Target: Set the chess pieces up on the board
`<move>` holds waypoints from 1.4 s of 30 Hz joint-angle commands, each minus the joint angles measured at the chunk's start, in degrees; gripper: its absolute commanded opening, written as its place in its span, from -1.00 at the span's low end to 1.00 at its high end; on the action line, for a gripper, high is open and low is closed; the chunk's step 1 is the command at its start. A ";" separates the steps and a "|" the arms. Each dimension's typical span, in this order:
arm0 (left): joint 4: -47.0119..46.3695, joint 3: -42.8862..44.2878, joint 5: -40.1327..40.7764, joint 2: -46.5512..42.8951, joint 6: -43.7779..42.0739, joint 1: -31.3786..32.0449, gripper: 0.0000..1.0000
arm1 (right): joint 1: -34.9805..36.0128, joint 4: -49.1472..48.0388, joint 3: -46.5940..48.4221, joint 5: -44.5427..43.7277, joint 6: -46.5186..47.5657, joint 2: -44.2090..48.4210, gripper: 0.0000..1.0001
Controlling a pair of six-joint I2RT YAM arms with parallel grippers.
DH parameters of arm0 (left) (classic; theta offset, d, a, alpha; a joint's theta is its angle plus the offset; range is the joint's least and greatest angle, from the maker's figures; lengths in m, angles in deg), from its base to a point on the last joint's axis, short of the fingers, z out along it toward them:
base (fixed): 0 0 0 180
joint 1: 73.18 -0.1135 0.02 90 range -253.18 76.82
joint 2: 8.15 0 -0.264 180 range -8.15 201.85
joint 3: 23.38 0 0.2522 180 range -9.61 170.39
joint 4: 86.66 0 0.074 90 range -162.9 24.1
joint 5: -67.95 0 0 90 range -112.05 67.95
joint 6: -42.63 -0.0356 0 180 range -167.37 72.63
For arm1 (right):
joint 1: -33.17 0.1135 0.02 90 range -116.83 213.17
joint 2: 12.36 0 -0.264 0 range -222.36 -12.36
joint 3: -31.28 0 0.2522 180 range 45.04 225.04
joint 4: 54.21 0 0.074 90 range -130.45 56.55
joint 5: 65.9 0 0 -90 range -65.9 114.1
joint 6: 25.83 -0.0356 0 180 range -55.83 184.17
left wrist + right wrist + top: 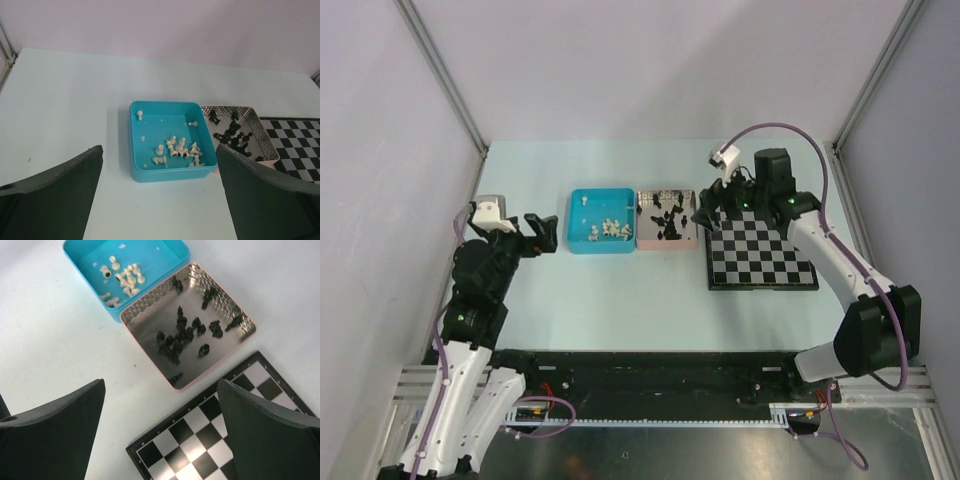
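Observation:
The chequered board (760, 252) lies at the right; I see no piece standing on it. The white chess pieces (612, 230) lie in a heap in the blue tray (575, 222). The black chess pieces (668, 222) lie in the pink tray (665, 245). My right gripper (713, 210) is open and empty, hovering over the board's far left corner (200, 440) beside the pink tray (155, 297). My left gripper (542, 232) is open and empty, left of the blue tray (172, 172).
The two trays stand side by side, touching, just left of the board. Grey walls and metal posts enclose the table on three sides. A black rail (650, 365) runs along the near edge between the arm bases.

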 commanded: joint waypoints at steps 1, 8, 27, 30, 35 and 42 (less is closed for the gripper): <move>-1.05 -0.36 2.01 0.58 -0.63 0.08 1.00 | -0.07 -1.88 6.47 5.76 1.15 -4.27 0.99; -1.23 -3.53 0.25 -2.32 -2.03 0.34 0.99 | 0.19 -0.74 11.48 8.92 2.02 -10.77 0.99; -1.32 -3.71 -1.68 -2.15 -2.47 0.52 0.99 | 2.83 12.97 22.21 -0.12 6.77 -20.98 0.99; -1.32 -3.71 -1.77 -1.97 -2.48 0.43 1.00 | 3.09 13.76 22.83 -0.30 6.42 -22.65 0.99; -1.40 -3.89 -1.68 -2.32 -2.65 0.43 0.99 | 3.27 15.51 25.90 -0.48 5.72 -26.25 0.99; -1.32 -3.71 -1.94 -1.80 -2.74 0.43 0.99 | 3.62 16.93 28.37 -4.60 4.93 -28.98 0.97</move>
